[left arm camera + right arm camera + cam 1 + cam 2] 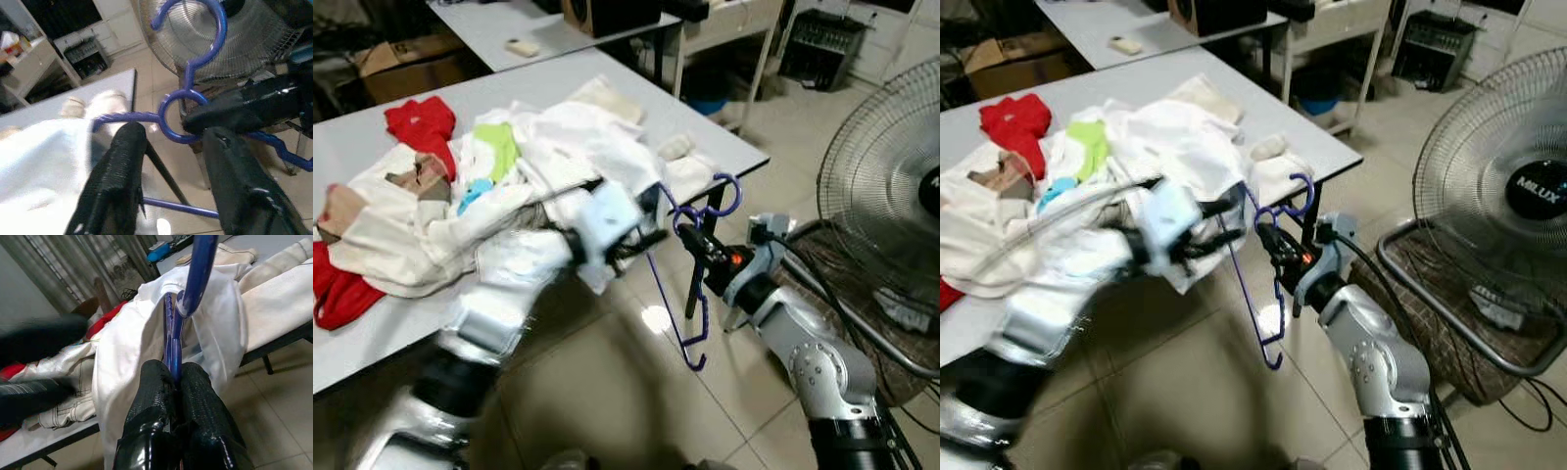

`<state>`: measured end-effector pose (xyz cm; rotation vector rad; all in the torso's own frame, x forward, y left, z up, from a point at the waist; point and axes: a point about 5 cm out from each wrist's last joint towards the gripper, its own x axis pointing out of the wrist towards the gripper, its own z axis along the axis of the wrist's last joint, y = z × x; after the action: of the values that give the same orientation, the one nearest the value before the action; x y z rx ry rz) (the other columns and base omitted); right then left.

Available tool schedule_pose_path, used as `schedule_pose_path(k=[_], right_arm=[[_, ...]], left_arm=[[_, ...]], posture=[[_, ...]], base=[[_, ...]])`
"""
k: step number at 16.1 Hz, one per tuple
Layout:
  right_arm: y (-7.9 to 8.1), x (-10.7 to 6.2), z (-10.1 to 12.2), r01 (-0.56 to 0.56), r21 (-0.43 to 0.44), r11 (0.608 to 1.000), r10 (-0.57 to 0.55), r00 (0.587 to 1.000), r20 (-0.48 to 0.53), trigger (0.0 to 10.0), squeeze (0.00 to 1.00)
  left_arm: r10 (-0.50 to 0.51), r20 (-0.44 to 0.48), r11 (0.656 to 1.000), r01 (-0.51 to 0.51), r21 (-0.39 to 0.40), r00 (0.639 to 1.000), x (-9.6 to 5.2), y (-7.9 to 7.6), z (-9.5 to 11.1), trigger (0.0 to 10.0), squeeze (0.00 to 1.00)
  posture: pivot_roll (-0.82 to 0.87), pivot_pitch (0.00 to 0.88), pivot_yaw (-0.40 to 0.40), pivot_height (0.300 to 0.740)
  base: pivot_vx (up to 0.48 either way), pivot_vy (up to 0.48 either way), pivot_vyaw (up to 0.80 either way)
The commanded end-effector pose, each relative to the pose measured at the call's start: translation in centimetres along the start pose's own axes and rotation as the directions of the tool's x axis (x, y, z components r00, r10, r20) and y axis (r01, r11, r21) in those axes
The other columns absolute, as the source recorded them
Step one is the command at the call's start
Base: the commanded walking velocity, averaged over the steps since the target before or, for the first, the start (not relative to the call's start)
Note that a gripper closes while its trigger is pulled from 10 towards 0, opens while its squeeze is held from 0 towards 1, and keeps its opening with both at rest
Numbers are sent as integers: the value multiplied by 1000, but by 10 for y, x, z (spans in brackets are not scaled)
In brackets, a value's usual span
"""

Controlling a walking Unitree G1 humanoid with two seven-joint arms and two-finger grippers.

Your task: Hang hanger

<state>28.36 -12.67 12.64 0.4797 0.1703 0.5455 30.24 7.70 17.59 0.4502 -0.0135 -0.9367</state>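
Observation:
A blue plastic hanger (736, 196) hangs from my right gripper beside the table's near corner, hook upward, its frame reaching down toward the floor (1266, 343). My right gripper (690, 240) is shut on the hanger's neck (198, 269), just below the hook. From the table side, my left gripper (641, 240) stands open right beside the hanger. Its two fingers (122, 161) sit on either side of the small ring under the hook (220, 29). A white garment (587, 147) lies on the table edge behind the left gripper and drapes past it.
A pile of white, red (421, 122) and green clothes covers the grey table (724, 137). A large standing fan (891, 186) is close on my right, with cables on the tiled floor. A cardboard box (406, 64) and a second table (509, 24) stand behind.

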Motion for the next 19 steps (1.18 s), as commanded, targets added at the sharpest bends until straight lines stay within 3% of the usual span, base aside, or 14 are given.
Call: schedule_pose_path(k=[1, 2, 6, 7, 9, 11, 12, 19], right_arm=[[6, 0, 8, -27, -21, 999, 28, 999, 32, 10000, 0], [7, 0, 9, -30, -23, 999, 31, 999, 36, 10000, 0], [9, 0, 11, -47, -25, 999, 48, 998, 43, 10000, 0], [11, 1, 11, -60, -28, 998, 61, 997, 41, 10000, 0], [12, 1, 11, -69, -30, 997, 70, 997, 38, 10000, 0], [11, 0, 10, -64, -30, 997, 65, 997, 34, 10000, 0], [11, -1, 10, -61, -29, 998, 62, 998, 33, 10000, 0], [10, 1, 10, -65, -32, 997, 65, 997, 28, 10000, 0]], left_arm=[[53, -39, 999, -53, -1, 998, 6, 2, -6, 10000, 380], [97, -48, 995, -97, -12, 994, 13, 1, -13, 10000, 0], [233, -106, 971, -226, 76, 967, 25, 8, -30, 10000, 0], [311, -111, 945, -294, 141, 944, 27, 17, -33, 10000, 0], [346, -80, 930, -330, 159, 935, 27, 22, -30, 10000, 0], [276, -3, 956, -275, 101, 961, 26, 17, -24, 10000, 0], [254, 8, 961, -253, 112, 967, 23, 15, -25, 10000, 0], [222, 101, 969, -230, 86, 970, 2, 17, -24, 10000, 0]], posture=[[25, 12, 71, 740], [23, 12, 73, 740], [22, 13, 73, 740], [20, 16, 73, 740], [18, 17, 74, 740], [16, 18, 76, 740], [16, 18, 76, 740], [21, 13, 69, 740]], base=[[0, 0, 0], [0, 0, 0], [0, 0, 0], [0, 0, 0], [0, 0, 0], [0, 0, 0], [0, 0, 0], [0, 0, 0]])
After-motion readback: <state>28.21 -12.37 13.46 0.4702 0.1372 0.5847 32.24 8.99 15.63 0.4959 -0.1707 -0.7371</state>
